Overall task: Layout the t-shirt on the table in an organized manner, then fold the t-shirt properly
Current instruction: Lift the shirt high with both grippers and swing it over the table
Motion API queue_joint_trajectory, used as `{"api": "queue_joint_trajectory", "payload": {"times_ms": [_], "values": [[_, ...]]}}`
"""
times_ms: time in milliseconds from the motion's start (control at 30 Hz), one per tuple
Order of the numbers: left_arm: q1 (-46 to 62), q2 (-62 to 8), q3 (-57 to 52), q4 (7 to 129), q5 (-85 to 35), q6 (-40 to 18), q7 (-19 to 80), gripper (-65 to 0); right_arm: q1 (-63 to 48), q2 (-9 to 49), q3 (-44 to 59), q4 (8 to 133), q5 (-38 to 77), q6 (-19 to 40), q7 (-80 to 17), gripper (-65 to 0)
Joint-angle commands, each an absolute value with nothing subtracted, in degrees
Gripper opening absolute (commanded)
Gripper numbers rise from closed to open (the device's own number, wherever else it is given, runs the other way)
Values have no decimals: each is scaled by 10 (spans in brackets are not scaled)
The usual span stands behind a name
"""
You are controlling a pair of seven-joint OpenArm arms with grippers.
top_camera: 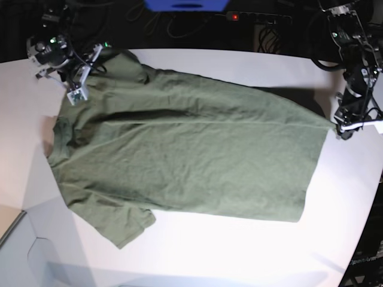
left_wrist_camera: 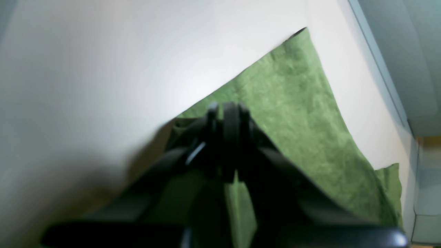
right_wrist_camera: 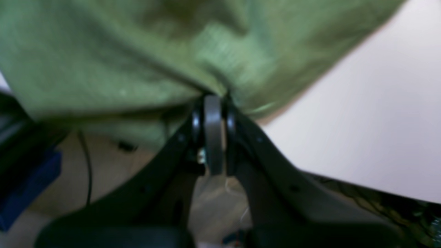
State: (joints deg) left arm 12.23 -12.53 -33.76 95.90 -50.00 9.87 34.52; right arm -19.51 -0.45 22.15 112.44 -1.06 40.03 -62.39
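Wrinkly olive t-shirt spread on smooth white table, left claw and right claw each pinching fabric

An olive-green short-sleeved t-shirt lies spread out and wrinkled across a large white surface with a curved edge. Its collar end points left, hem right, one sleeve sticking out toward the near left.
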Motion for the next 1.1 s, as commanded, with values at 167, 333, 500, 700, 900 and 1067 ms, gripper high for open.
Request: {"api": "queue_joint_trajectory", "payload": {"times_ms": [167, 333, 500, 700, 900, 1067], "values": [[69, -136, -337, 957, -508, 100, 342, -649, -113, 25, 241, 1138, -5, 400, -619, -650], [29, -147, -313, 955, -508, 100, 343, -649, -46, 47, 244, 1137, -7, 400, -618, -650], [-21, -172, -260, 916, -508, 100, 342, -649, 38, 76, 243, 1124, -7, 400, -621, -650], [-118, -221, -174, 874, -506, 100, 341, -649, 155, 117, 240, 1048, -7, 400, -621, -650], [-292, -253, -46, 799, -450, 100, 337, -649, 295, 157, 240, 928, -7, 400, -619, -650], [-487, -247, 61, 671, -444, 99, 322, -649, 430, 200, 188, 844, -8, 400, -618, -650]]}}
